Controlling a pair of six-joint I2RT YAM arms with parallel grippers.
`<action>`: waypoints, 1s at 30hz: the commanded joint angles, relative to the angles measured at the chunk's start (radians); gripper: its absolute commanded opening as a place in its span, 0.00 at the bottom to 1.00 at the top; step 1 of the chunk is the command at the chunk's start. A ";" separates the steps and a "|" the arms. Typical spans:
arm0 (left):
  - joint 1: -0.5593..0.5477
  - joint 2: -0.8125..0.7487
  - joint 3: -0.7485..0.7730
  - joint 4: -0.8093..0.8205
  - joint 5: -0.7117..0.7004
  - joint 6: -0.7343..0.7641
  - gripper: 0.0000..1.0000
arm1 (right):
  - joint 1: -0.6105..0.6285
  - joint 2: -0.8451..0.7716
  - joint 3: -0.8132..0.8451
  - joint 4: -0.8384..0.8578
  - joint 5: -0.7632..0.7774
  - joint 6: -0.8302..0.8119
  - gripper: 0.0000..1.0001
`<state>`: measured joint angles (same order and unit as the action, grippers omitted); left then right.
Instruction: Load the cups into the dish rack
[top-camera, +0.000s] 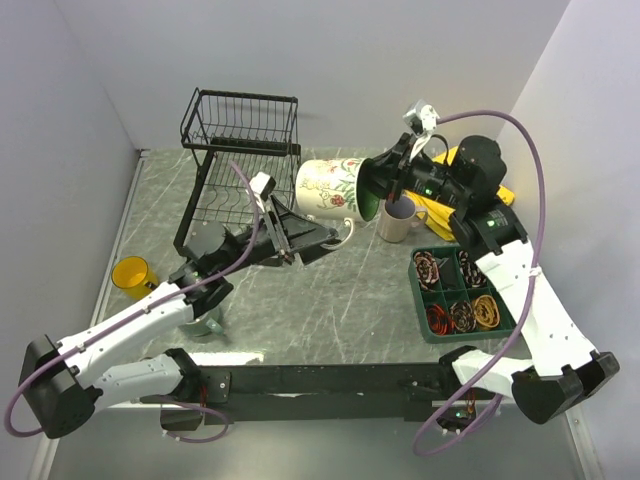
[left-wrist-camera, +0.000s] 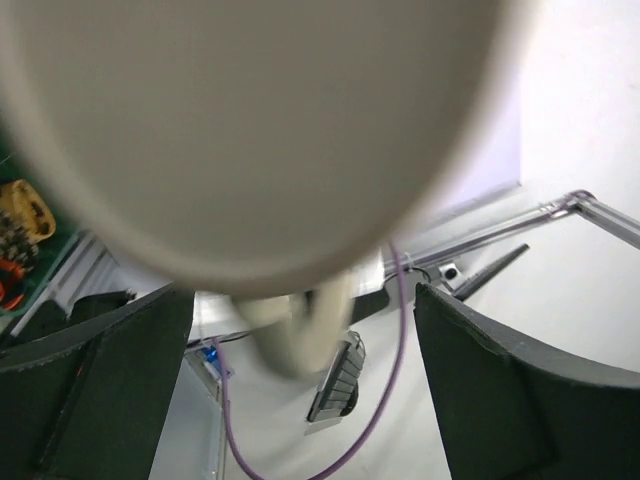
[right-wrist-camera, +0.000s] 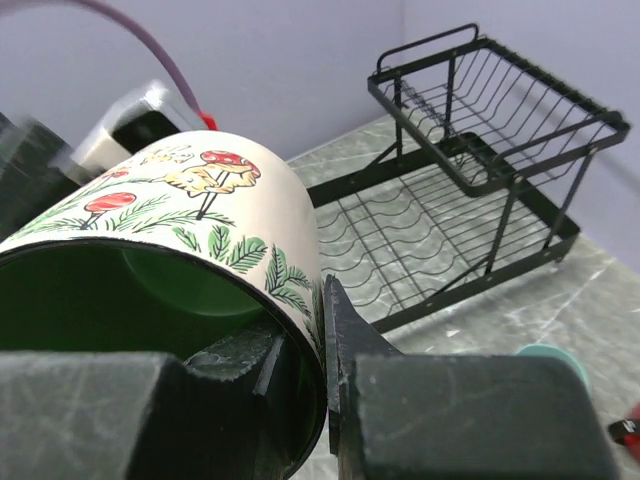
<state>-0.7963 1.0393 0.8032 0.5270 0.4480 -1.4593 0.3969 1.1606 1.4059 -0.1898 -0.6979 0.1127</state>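
Observation:
My right gripper (top-camera: 385, 185) is shut on the rim of the cream mug with green inside (top-camera: 335, 188), one finger inside and one outside (right-wrist-camera: 322, 340). It holds the mug on its side in the air, in front of the black wire dish rack (top-camera: 235, 165). My left gripper (top-camera: 308, 236) is open just under the mug. In the left wrist view the mug's base (left-wrist-camera: 250, 130) fills the top and its handle (left-wrist-camera: 305, 330) hangs between the spread fingers. The beige mug with lilac inside (top-camera: 400, 218) stands by the right arm. The yellow mug (top-camera: 133, 273) stands at the left.
A grey-green mug (top-camera: 205, 322) stands under the left forearm. A green compartmented tray (top-camera: 482, 250) of small items lies at the right front. A yellow object (top-camera: 500, 192) lies behind the right arm. A teal rim (right-wrist-camera: 548, 358) shows low in the right wrist view.

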 joint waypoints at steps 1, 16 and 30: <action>-0.004 -0.013 0.079 0.123 0.032 0.007 0.96 | 0.014 -0.064 -0.062 0.321 -0.017 0.102 0.00; -0.004 0.031 0.054 0.291 -0.005 -0.102 0.91 | 0.111 -0.101 -0.189 0.556 0.063 -0.001 0.00; 0.003 0.005 0.096 0.157 0.012 0.017 0.74 | 0.109 -0.102 -0.228 0.583 -0.012 0.021 0.00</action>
<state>-0.7959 1.0702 0.8360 0.6563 0.4488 -1.5032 0.4942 1.0981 1.1755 0.2665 -0.6643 0.0994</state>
